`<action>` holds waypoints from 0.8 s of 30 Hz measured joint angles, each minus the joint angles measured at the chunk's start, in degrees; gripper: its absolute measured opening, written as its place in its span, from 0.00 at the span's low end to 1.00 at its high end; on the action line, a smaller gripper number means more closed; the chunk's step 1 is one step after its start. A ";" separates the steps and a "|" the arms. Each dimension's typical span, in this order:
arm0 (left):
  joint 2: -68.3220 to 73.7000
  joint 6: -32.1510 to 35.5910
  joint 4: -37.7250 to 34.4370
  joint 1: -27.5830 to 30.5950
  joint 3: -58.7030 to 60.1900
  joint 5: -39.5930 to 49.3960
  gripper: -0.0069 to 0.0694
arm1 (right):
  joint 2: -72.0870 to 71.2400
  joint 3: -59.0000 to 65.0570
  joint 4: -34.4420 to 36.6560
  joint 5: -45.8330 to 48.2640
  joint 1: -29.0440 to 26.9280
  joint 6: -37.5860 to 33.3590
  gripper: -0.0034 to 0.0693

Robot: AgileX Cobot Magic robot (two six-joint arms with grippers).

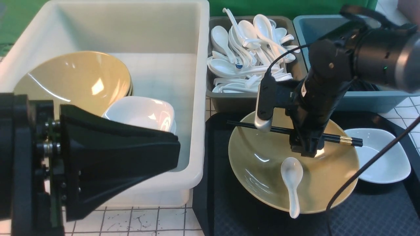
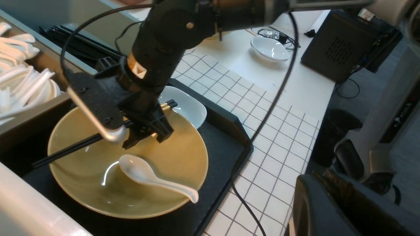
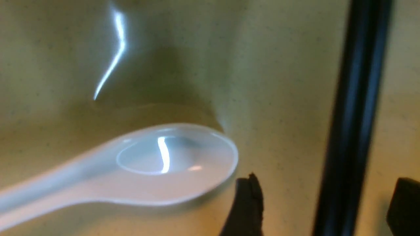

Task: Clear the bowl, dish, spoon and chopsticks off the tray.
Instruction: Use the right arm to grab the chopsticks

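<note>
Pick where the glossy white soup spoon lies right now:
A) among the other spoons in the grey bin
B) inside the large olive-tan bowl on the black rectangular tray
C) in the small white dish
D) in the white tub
B: the glossy white soup spoon lies scoop up inside the large olive-tan bowl, which stands on the black rectangular tray.

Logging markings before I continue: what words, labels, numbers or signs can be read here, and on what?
No word or number reads clearly.
Orange sticker with a black warning triangle, on the right arm's black wrist: a sign only, no legible text.
Small blue mark on a white soup spoon in the grey plastic bin: too small to read.
Pale lettering on a dark casing beside the table: blurred.
</note>
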 joint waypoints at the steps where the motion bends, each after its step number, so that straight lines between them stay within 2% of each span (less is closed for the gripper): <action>1: 0.00 -0.05 0.00 0.00 0.00 0.36 0.09 | 0.39 0.00 0.00 0.00 0.00 -0.06 0.78; 3: 0.00 -0.40 0.00 0.00 0.00 0.77 0.09 | 0.88 0.00 0.00 -0.06 -0.04 -0.48 0.74; 6: -0.06 -1.27 0.00 0.00 0.00 1.24 0.09 | 1.08 0.00 -0.06 0.00 -0.06 -1.42 0.64; 14: -0.34 -1.33 0.02 0.00 0.00 2.37 0.09 | 1.08 -0.04 -0.06 4.83 -0.06 -4.03 0.18; 19: -0.34 -1.33 0.02 0.00 0.00 2.23 0.09 | -2.45 -0.04 0.35 9.77 -0.06 -1.40 0.18; 24: -0.34 -0.02 -0.95 0.00 0.00 -1.75 0.09 | -10.40 -0.34 0.72 9.41 -1.55 6.67 0.18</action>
